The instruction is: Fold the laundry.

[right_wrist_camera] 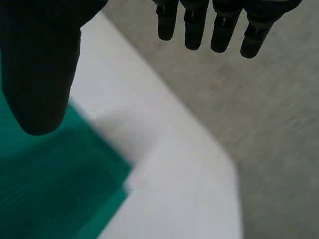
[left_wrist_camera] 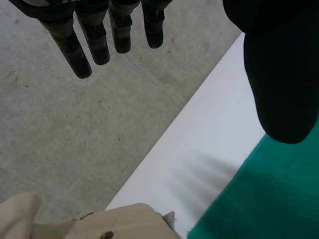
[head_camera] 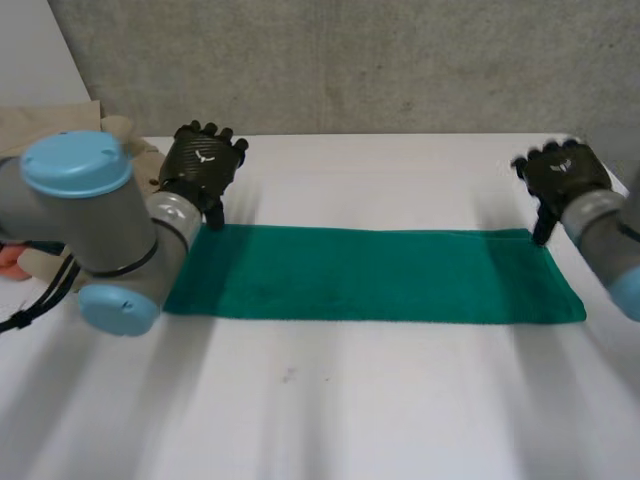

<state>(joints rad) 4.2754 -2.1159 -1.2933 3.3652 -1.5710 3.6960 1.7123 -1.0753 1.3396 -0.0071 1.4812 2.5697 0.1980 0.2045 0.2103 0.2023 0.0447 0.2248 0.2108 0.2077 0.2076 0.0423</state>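
Lengthwise across the smooth white table [head_camera: 350,400] lay a green towel [head_camera: 370,275], a long, nappy rectangle. Its near left corner was hidden behind the left arm. The left hand [head_camera: 200,165] stood at the far left corner and the right hand [head_camera: 562,175] at the far right, each with straight fingers, thumb apart, grasping nothing. Whether the thumbs touched the cloth was unclear. Crumpled beige fabric [head_camera: 60,130] lay beyond the left arm.

Matt green cloth [head_camera: 370,275] on smooth table [head_camera: 400,180]
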